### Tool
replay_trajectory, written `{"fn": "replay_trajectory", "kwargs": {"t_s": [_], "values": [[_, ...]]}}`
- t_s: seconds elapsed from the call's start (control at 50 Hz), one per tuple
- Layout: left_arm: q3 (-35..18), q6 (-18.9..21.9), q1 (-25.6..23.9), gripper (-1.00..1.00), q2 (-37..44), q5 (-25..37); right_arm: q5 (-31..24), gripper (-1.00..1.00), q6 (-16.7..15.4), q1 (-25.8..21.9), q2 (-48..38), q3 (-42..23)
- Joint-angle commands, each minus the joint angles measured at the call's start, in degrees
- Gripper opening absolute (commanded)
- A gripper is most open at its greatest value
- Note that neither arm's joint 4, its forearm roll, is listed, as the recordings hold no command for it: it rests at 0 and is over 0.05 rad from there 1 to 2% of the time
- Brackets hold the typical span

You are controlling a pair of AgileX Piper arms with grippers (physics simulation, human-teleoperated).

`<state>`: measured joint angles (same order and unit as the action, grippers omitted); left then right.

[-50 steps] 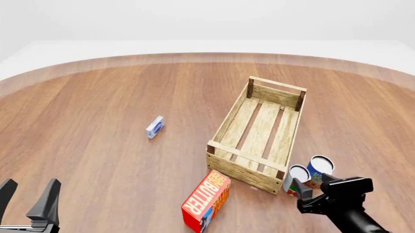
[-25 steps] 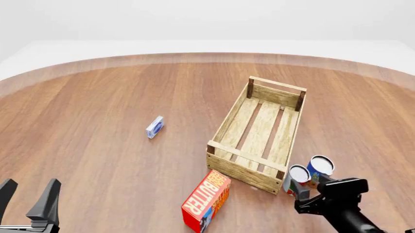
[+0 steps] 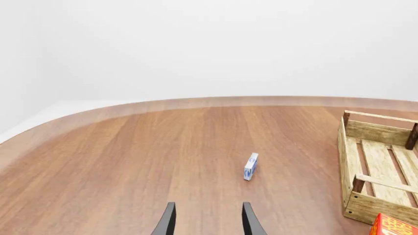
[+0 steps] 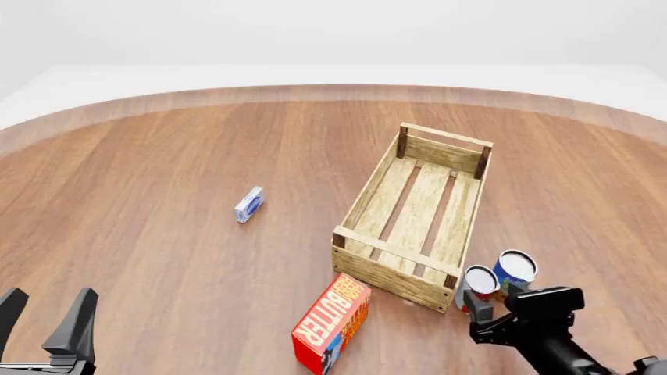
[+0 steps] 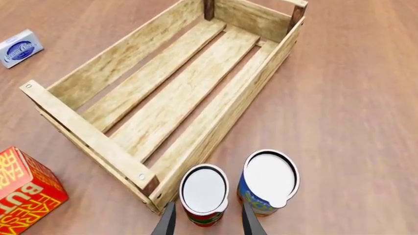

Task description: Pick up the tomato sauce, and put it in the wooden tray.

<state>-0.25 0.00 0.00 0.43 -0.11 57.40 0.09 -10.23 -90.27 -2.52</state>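
Tomato sauce, a small silver-topped can with a red label (image 5: 203, 194), stands upright just beside the near corner of the light slatted wooden tray (image 5: 98, 139), outside it, with a blue-labelled can (image 5: 269, 181) beside it. Right gripper (image 5: 207, 220) straddles the sauce can, jaws apart, nothing gripped. Left gripper (image 3: 207, 220) is parted and empty

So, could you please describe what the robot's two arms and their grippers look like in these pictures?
Both are plain black. The left gripper shows two flat, tapering, blade-like fingers. The right gripper sits on a blocky, boxy black head at the end of a rounded black arm link. In the wrist views the fingertips are slim dark prongs. No cables, markings or logos can be seen.
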Motion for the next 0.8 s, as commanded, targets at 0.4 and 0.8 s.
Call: {"fn": "replay_trajectory", "kwargs": {"t_s": [0.4, 0.8], "values": [[0.0, 0.0, 0.0, 1.00, 0.0, 0.0, 1.1, 1.00, -0.1, -0.2, -3.1, -1.1], [0.0, 0.0, 0.0, 1.00, 0.0, 0.0, -0.6, 1.00, -0.4, -0.2, -2.1, -1.8]]}}
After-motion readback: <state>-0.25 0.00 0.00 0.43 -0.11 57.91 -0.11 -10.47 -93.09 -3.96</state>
